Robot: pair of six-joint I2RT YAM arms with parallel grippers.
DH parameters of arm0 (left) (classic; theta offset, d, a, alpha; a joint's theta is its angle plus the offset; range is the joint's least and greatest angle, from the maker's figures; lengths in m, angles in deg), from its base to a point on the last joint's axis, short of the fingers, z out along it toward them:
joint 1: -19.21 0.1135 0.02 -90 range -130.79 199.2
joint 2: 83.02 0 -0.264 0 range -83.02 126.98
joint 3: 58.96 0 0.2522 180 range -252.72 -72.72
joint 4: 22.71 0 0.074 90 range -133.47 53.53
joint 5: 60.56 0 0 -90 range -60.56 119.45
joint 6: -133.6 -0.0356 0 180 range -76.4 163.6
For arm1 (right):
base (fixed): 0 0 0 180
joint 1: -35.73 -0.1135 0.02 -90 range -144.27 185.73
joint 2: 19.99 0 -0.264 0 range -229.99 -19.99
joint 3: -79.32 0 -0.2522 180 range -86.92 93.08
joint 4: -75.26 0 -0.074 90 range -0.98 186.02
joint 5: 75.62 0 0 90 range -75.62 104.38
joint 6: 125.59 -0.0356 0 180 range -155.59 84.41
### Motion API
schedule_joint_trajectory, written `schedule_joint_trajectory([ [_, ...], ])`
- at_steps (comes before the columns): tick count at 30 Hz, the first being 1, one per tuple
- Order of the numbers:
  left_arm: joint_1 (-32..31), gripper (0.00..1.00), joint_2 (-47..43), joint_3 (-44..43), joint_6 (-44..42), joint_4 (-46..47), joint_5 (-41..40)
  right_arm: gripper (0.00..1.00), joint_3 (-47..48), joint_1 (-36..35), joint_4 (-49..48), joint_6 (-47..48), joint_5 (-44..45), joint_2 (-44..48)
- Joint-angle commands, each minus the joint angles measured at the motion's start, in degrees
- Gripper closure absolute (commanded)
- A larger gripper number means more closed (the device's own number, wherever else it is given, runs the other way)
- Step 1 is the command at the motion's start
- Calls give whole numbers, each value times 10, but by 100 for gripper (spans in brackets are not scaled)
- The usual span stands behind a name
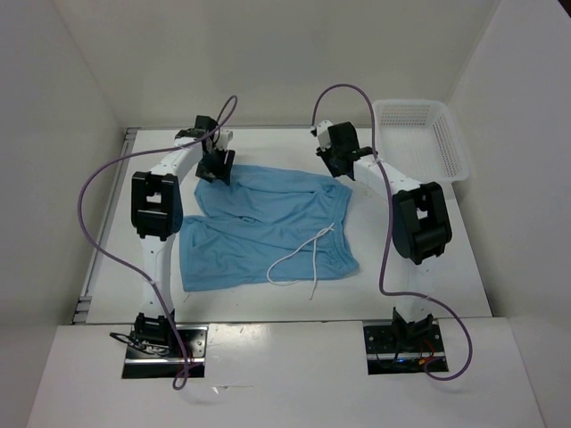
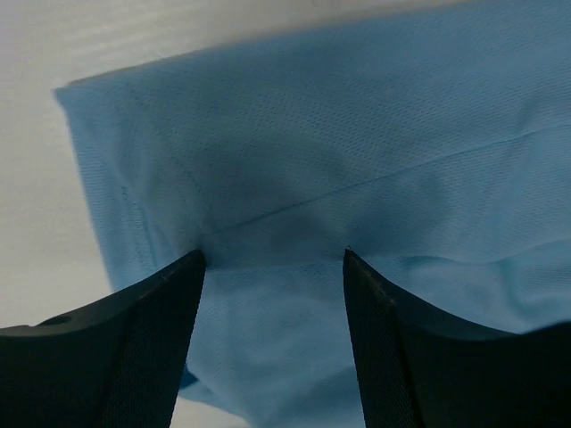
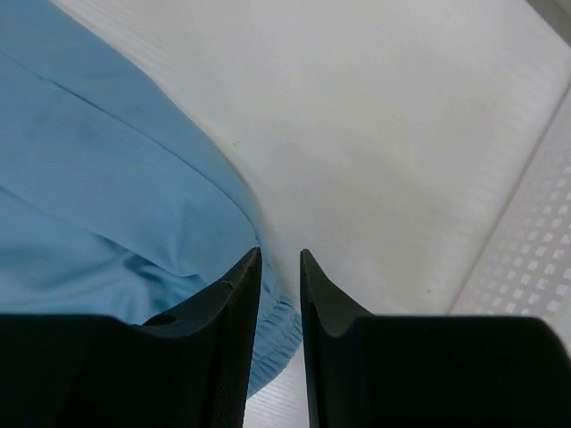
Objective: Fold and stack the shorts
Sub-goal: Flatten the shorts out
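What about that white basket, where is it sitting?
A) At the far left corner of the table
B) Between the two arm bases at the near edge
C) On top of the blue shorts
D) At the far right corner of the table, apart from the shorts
D: the white mesh basket stands at the far right corner of the table, with bare surface between it and the shorts.

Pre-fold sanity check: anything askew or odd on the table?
Only the drawstring: it snakes loose across the shorts, one end trailing past their near edge onto the table. The shorts also lie skewed to the table edge. Nothing torn or spilled.
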Motion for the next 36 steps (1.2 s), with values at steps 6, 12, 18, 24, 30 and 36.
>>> schedule_joint_trajectory([
  [6,6,29,14,-44,-2,-16,25,71,-2,14,-16,18,21,-16],
  [12,6,32,2,-12,-2,10,-1,74,-39,25,-16,34,22,-6],
  [18,1,36,-57,104,-2,78,-56,74,-44,25,-21,47,27,-6],
  [24,-5,36,-73,124,-2,107,-92,74,-44,30,-21,47,22,-11],
  [30,-11,36,-73,124,-2,154,-129,74,-49,30,-16,47,16,-6],
  [36,-32,41,-68,155,-2,170,-153,74,-49,30,-16,47,16,-6],
])
